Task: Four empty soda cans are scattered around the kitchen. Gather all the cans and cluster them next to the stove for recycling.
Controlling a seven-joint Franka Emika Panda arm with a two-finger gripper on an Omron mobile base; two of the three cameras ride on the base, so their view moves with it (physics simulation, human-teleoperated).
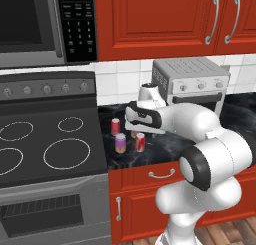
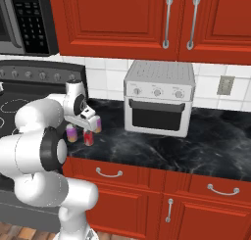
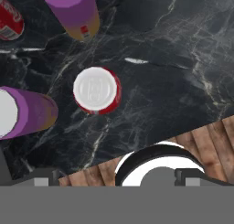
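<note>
Several soda cans stand in a cluster on the black counter (image 1: 165,144) just right of the stove (image 1: 35,161). A red can (image 1: 115,126) is nearest the stove, with a purple-pink can (image 1: 120,143) and another red can (image 1: 140,142) in front. In the hand view I look down on a red can's silvery top (image 3: 97,90), with purple-pink cans (image 3: 73,13) (image 3: 25,112) and a red can (image 3: 9,19) around it. My gripper (image 3: 118,177) hangs above the cluster, open, with nothing between its fingers. It hovers over the cans (image 2: 88,137) in the right base view too.
A silver toaster oven (image 1: 192,84) stands on the counter behind and to the right of the cans. A black microwave (image 1: 45,24) hangs over the stove. The counter's front edge and the wood floor (image 3: 210,141) lie close below the cans in the hand view.
</note>
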